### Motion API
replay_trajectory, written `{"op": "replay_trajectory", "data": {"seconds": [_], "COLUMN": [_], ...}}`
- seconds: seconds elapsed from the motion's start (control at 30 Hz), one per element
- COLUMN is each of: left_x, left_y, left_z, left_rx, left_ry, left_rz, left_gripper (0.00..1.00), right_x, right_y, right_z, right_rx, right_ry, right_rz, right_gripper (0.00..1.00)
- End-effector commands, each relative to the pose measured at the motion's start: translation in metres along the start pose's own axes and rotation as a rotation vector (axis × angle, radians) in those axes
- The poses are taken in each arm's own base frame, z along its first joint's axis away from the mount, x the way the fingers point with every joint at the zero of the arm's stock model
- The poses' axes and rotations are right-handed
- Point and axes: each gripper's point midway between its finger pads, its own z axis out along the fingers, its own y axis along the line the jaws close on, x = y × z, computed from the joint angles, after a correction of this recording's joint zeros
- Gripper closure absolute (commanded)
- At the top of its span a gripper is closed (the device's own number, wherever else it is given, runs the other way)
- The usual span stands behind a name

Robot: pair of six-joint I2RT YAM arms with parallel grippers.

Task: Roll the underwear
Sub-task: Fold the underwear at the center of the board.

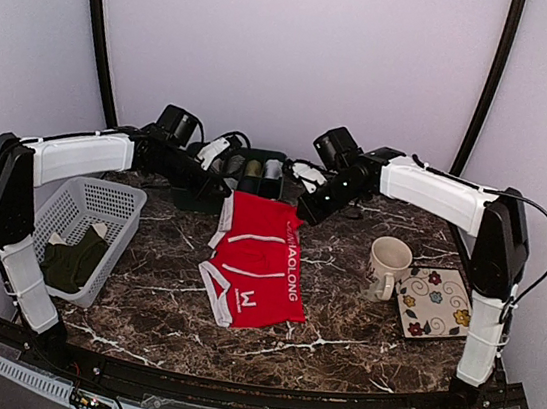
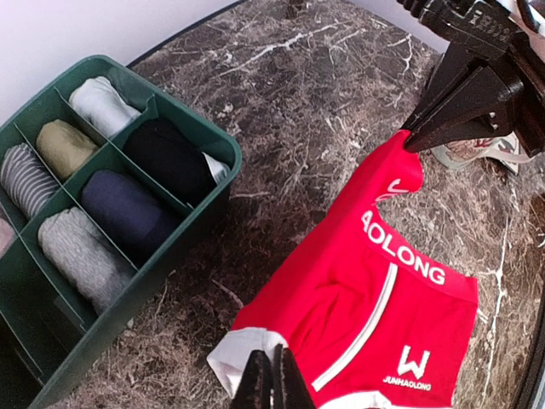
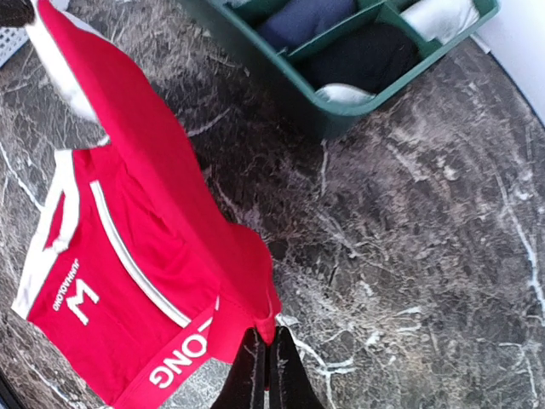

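**Soft, Even Light; Wrist Views Less Crisp**

The scene is bright, lit diffusely from above (no hard-edged shadow shows in any view). In the top view, which is sharp, the underwear (image 1: 258, 263) reads as saturated red and throws only a faint shadow on the marble table (image 1: 357, 337). The right wrist view shows a darker shadow under the raised cloth and smeared, soft marble. Both wrist views blur along the bottom edge.

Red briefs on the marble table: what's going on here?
Both arms pinch the bright red fabric boxer briefs at the far corners: left gripper shut on the white-trimmed leg hem, right gripper shut on the waistband end. That edge is raised; the rest lies on the dark marble table. No roll yet.
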Motion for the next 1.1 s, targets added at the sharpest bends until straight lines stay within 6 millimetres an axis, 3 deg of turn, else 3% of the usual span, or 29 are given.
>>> {"op": "replay_trajectory", "data": {"seconds": [0.0,0.17,0.33,0.57,0.7,1.07], "left_x": [0.022,0.060,0.104,0.144,0.158,0.174], "left_y": [-0.012,-0.045,-0.081,-0.127,-0.146,-0.161], "left_z": [-0.004,-0.012,-0.015,-0.007,0.000,-0.004], "left_rx": [0.053,0.179,0.306,0.402,0.427,0.466], "left_ry": [0.057,0.078,0.120,0.209,0.243,0.281], "left_rz": [0.020,-0.016,-0.073,-0.114,-0.132,-0.154], "left_gripper": [1.00,1.00,1.00,1.00,1.00,1.00], "right_x": [0.022,0.044,0.078,0.120,0.135,0.147], "right_y": [0.006,0.023,0.050,0.074,0.078,0.087], "right_z": [0.007,0.002,0.012,0.022,0.024,0.012], "right_rx": [-0.010,-0.066,-0.146,-0.228,-0.232,-0.246], "right_ry": [0.064,0.066,0.108,0.159,0.191,0.210], "right_rz": [-0.025,-0.053,-0.067,-0.053,-0.060,-0.077], "right_gripper": [1.00,1.00,1.00,1.00,1.00,1.00]}}
